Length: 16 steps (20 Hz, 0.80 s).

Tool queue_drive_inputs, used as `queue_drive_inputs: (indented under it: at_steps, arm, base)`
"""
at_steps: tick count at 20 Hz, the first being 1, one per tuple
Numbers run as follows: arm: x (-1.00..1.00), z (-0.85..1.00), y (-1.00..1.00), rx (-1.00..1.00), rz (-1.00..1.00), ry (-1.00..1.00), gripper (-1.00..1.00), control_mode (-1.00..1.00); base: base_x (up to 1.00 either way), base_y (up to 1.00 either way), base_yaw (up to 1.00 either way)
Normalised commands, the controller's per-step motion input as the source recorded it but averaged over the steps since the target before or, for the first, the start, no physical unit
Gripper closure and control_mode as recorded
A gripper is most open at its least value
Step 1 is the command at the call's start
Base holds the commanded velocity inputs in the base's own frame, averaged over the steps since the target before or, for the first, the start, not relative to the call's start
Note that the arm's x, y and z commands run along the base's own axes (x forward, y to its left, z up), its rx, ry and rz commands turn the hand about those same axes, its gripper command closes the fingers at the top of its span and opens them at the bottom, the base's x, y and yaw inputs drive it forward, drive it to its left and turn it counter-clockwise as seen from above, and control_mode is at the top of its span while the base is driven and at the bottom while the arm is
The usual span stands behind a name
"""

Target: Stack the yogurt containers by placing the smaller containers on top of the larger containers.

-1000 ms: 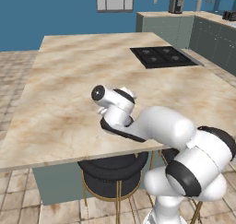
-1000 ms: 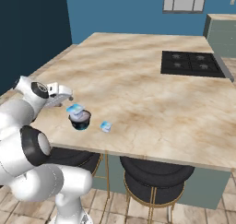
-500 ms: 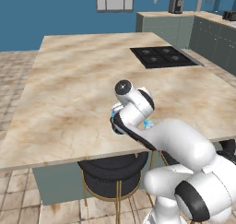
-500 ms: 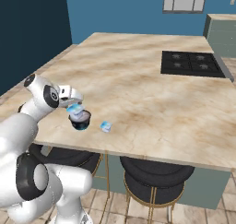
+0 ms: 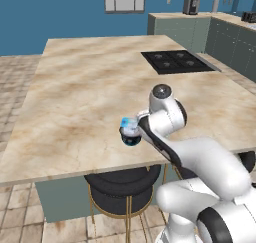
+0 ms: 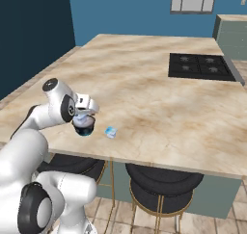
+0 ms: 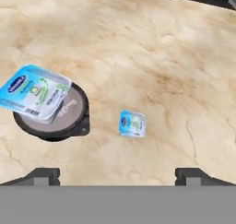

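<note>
Hovering claw (image 7: 117,174), tips apart (nothing held) | small cup (image 7: 132,123) between them, ahead | dark cup (image 7: 53,112) off-side

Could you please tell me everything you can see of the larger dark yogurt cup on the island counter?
The larger dark cup is squat and round, near-black with a pale grey top and a blue mark on its side. It stands upright on the marble counter near the front edge. A pale-blue, labelled rectangular container lies tilted on its top, overhanging one side. A tiny pale-blue cup sits apart on the counter. No pincer finger touches it.
</note>
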Motion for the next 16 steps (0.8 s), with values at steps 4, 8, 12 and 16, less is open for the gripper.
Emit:
queue_drive_inputs:
  at_steps: [4,8,12,16]
  arm:
    - [0.00,0.00,-0.23,0.14,-0.04,0.08,-1.00,-1.00]
    - [0.02,0.00,-0.24,0.12,-0.06,0.10,-1.00,-1.00]
    - [0.08,0.00,-0.25,0.09,-0.06,0.09,-1.00,-1.00]
    - [0.04,0.00,-0.28,0.08,-0.01,0.06,-1.00,-1.00]
  base:
    - [0.00,0.00,0.00]
    - [0.00,0.00,0.00]
    - [0.00,0.00,0.00]
    - [0.00,0.00,0.00]
